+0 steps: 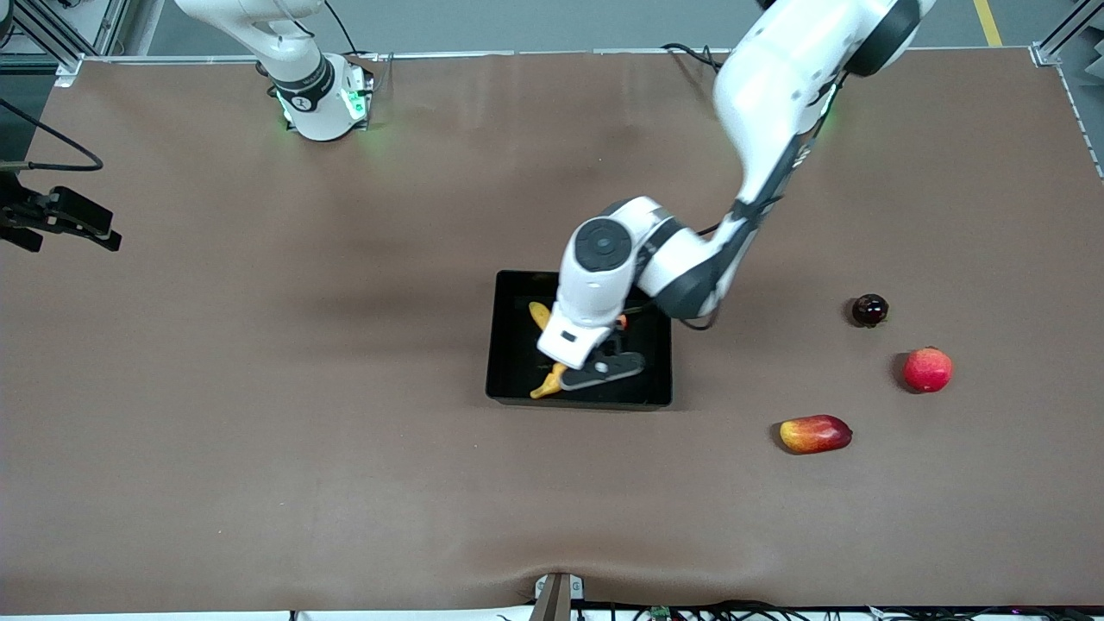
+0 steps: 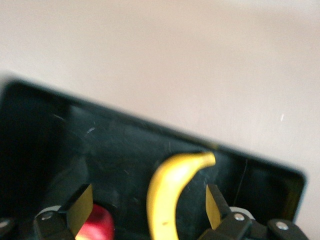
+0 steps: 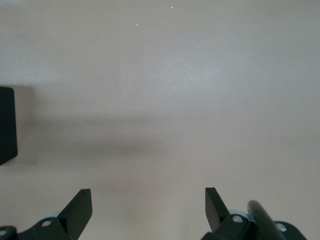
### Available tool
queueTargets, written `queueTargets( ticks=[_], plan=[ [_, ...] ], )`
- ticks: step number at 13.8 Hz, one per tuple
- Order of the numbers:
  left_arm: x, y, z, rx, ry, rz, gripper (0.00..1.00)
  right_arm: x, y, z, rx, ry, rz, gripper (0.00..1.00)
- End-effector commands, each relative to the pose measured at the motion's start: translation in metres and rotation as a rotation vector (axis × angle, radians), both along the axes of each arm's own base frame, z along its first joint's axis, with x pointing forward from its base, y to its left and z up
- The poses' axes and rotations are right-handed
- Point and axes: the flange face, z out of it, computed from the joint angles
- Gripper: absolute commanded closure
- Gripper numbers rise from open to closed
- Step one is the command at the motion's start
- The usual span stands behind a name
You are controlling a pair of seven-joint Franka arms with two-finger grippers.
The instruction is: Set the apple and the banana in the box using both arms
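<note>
The black box (image 1: pixel 498 345) stands in the middle of the table. The yellow banana (image 1: pixel 540 316) lies in it, its middle hidden under the left arm. My left gripper (image 1: pixel 597 371) hangs low over the box. In the left wrist view my left gripper (image 2: pixel 147 207) is open, the banana (image 2: pixel 167 195) lies between its fingers (image 2: pixel 80 207) without touching them, and the red apple (image 2: pixel 97 225) sits on the box floor (image 2: pixel 100 145) beside one finger. My right gripper (image 3: pixel 148 205) is open and empty over bare mat, with a corner of the box (image 3: pixel 6 125) at the edge of its view.
Three other fruits lie toward the left arm's end of the table: a dark round one (image 1: pixel 869 310), a red-pink round one (image 1: pixel 927 369) and an oblong red-and-yellow one (image 1: pixel 815 433). The right arm's base (image 1: pixel 323 99) stands at the table's edge.
</note>
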Motion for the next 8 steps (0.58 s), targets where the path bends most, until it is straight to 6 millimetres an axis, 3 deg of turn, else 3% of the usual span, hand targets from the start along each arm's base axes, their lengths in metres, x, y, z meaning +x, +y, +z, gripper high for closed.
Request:
queueTargets(
  ticks=[1, 4, 8],
  plan=[
    [0.015, 0.060, 0.084, 0.026, -0.045, 0.044, 0.00, 0.003, 0.001, 0.004, -0.021, -0.009, 0.002, 0.00],
    [0.019, 0.122, 0.159, 0.069, -0.049, 0.107, 0.00, 0.002, -0.001, 0.006, -0.024, -0.010, -0.004, 0.00],
    [0.009, 0.187, 0.223, 0.155, -0.018, 0.051, 0.00, 0.001, -0.002, 0.006, -0.024, -0.007, -0.006, 0.00]
  ],
)
